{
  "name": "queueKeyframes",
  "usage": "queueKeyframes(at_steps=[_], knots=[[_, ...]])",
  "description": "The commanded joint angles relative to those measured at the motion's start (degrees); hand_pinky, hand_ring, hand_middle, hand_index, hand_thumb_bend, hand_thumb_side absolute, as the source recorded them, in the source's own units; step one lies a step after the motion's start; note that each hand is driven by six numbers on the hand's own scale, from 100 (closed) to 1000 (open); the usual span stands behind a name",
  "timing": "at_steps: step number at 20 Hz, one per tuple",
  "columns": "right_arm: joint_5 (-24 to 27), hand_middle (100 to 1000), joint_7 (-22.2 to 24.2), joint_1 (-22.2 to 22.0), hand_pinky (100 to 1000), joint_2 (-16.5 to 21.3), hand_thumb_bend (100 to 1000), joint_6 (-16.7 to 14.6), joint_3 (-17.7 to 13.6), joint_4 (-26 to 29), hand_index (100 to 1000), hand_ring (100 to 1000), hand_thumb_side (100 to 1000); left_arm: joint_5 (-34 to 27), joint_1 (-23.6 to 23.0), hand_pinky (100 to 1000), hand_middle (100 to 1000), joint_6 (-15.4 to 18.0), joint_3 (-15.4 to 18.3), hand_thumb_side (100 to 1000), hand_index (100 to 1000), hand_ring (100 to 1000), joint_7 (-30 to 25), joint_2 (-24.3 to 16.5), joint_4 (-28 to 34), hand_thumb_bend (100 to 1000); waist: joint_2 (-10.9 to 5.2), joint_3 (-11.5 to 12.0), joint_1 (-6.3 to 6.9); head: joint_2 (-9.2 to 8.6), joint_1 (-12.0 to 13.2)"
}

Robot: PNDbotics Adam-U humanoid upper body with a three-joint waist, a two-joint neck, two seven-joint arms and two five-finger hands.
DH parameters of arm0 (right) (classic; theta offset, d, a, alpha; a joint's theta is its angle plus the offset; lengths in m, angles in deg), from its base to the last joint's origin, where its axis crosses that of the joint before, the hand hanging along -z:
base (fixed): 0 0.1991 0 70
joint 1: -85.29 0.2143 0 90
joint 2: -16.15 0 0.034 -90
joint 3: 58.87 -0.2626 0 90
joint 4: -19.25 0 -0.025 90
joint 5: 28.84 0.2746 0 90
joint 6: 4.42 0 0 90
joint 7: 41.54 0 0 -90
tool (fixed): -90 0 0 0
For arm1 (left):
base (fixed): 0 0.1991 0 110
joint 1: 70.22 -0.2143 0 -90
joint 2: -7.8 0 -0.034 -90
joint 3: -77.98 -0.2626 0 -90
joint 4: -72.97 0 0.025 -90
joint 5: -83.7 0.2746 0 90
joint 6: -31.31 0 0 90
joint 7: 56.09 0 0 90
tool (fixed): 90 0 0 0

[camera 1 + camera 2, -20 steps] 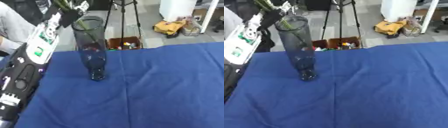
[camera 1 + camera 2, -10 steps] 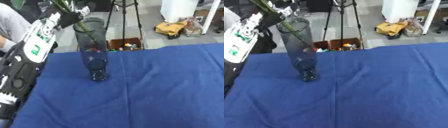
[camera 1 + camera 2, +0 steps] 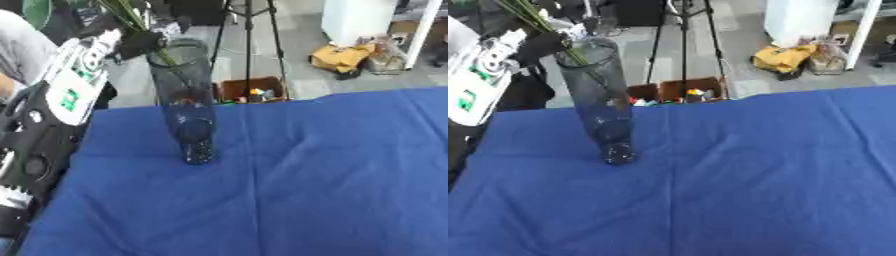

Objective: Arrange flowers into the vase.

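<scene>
Tipping is the main hazard at this stage. The vase (image 3: 186, 102) is tall, narrow and dark-tinted, and it stands upright on a small base on the blue tablecloth (image 3: 297, 190). The left hand (image 3: 140, 41) works at the rim, toward 10 o'clock of the table. A sideways push against the rim or through the stems would act high above the base and could topple the vase. A second risk is a stem catching on the lip and bending or springing out when let go.

The left hand is clenched round the flower stems (image 3: 534, 19), with dark fingers wrapped about them just above the vase mouth. The right hand appears in neither view.

The vase sits at roughly 10 o'clock of the cloth, near the far left edge, with its long axis vertical and its mouth pointing up. The stems are thin and green. Their long axis slants: the upper ends lean toward 11 o'clock and leave the top of the view, and the lower ends point down toward 5 o'clock into the mouth. How deep they reach inside cannot be judged through the dark glass.
</scene>
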Motion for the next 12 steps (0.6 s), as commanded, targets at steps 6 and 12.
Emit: queueKeyframes(at_steps=[6,12], knots=[[0.4,779,0.0,1.1,775,1.3,100,-0.1,-0.4,0.8,836,825,767,1.2,2.2,962,963,-1.3,1.5,1000,1000,1000,-2.6,-1.7,-2.6,551,-2.57,-0.8,1.22,-1.08,1.4],[0.5,778,0.1,1.2,776,1.4,100,0.0,-0.4,0.8,835,825,764,-0.2,3.5,980,968,-2.2,2.9,1000,1000,1000,-3.5,-2.3,-5.0,594,-2.29,-0.9,1.73,-1.43,2.2]])
